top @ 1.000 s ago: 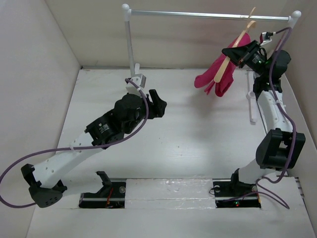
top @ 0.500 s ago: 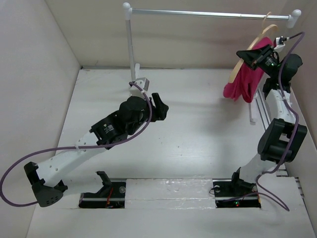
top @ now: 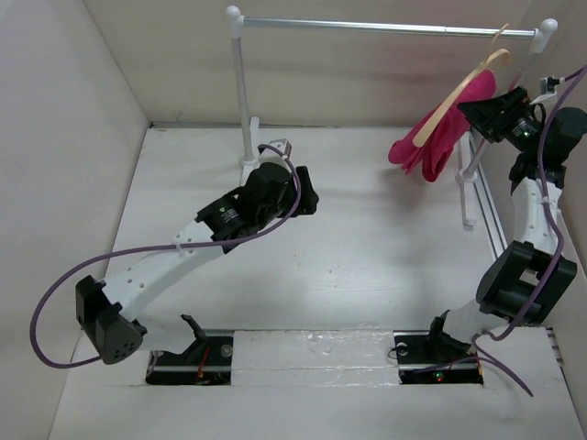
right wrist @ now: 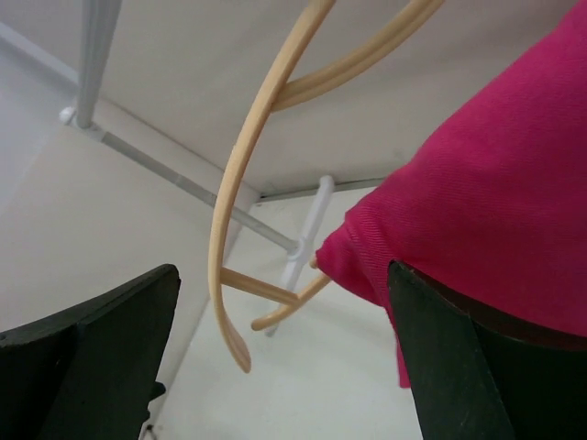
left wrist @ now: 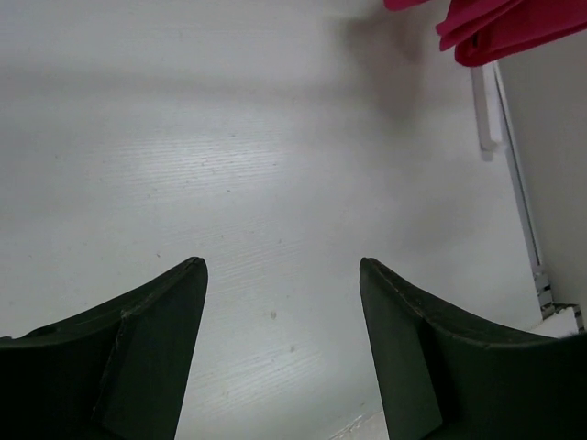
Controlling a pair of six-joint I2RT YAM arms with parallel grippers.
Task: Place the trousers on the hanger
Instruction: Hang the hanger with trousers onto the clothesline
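Observation:
The pale wooden hanger slants down from the clothes rail, its hook up at the bar's right end. The magenta trousers are draped over its lower bar and bunch downward. My right gripper stands open just right of the hanger. In the right wrist view the hanger passes between the spread fingers of the gripper, and the trousers lie against the right finger. My left gripper is open over the bare table, mid-left. Its wrist view shows the gripper empty and the trousers at the top right.
The rail's left post rises behind the left arm. Its white right foot lies on the table below the trousers, also seen as the foot. Box walls close in the left, back and right sides.
My right gripper has opened and let go of the hanger, which now hangs with the trousers swung a little left. The left gripper has moved lower.

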